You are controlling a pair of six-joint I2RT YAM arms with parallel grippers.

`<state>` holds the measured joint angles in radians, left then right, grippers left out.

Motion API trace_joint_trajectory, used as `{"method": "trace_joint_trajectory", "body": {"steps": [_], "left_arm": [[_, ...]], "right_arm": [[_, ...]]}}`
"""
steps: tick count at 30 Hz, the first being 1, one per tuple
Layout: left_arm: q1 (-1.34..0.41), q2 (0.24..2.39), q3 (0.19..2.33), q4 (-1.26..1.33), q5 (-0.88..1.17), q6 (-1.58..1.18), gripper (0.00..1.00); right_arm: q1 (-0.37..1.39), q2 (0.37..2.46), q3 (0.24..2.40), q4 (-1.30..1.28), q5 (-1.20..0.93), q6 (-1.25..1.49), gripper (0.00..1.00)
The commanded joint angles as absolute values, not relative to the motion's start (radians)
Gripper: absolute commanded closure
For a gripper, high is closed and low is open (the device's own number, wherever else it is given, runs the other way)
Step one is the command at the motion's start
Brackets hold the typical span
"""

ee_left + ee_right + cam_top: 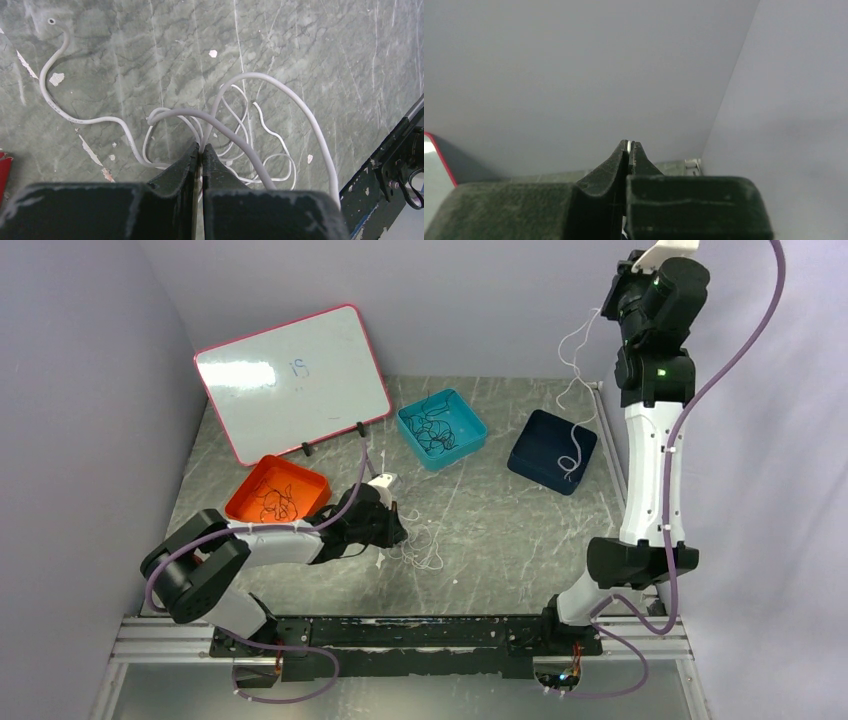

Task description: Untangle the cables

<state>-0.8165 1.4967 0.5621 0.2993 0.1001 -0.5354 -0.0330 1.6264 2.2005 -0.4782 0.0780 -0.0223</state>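
- Left claw (202,149): low over the surface (325,45), near-left of centre, clenched on a loop of the white tangle (260,100) lying there.
- Right claw (629,146): raised high at far right, clenched on a white strand (580,375).
- The strand hangs down, its lower end in the navy tray (535,450).
- Dark cables (432,428) sit in the teal tray (472,415).
- More cables (275,498) lie in the orange tray (310,475).
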Motion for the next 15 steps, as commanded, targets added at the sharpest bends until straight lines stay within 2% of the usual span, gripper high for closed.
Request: {"method": "trace_joint_trajectory", "body": {"steps": [1, 15], "left_arm": [[-0.826, 1.503, 0.585, 0.301, 0.108, -0.540, 0.93], [-0.825, 1.482, 0.567, 0.298, 0.106, -0.544, 0.93]], "right_arm": [[-0.051, 1.577, 2.108, -0.448, 0.079, -0.009, 1.00], [-0.097, 1.563, 1.985, -0.482, 0.162, 0.043, 1.00]]}}
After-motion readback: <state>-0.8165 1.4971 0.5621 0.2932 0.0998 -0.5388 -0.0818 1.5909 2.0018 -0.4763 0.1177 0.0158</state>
